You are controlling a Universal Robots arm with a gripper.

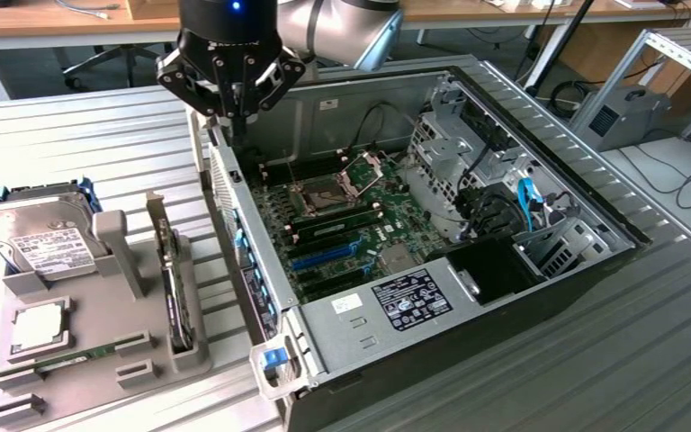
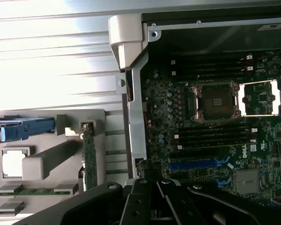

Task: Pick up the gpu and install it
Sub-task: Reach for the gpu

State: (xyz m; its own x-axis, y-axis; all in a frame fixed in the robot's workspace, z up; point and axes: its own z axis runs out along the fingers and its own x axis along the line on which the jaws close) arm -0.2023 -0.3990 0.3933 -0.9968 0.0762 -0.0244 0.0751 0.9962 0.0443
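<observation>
The gpu (image 1: 179,301) stands on edge in a slot of the grey holder (image 1: 87,382) at the exterior view's left; in the wrist view the gpu (image 2: 89,152) appears as a thin green strip. My gripper (image 1: 235,117) hangs shut with nothing in it above the rear wall of the open computer case (image 1: 358,346), well away from the gpu. In the wrist view the gripper (image 2: 152,190) sits over the case wall beside the motherboard (image 2: 210,140). A blue expansion slot (image 2: 201,164) on the board lies well below and away from the fingers.
On the holder lie a silver hard drive (image 1: 40,243), a square processor (image 1: 36,326) and a RAM stick (image 1: 76,360). Inside the case are an open processor socket (image 1: 318,195), drive cages (image 1: 453,153) and cables. Ribbed metal table (image 1: 94,135) surrounds everything.
</observation>
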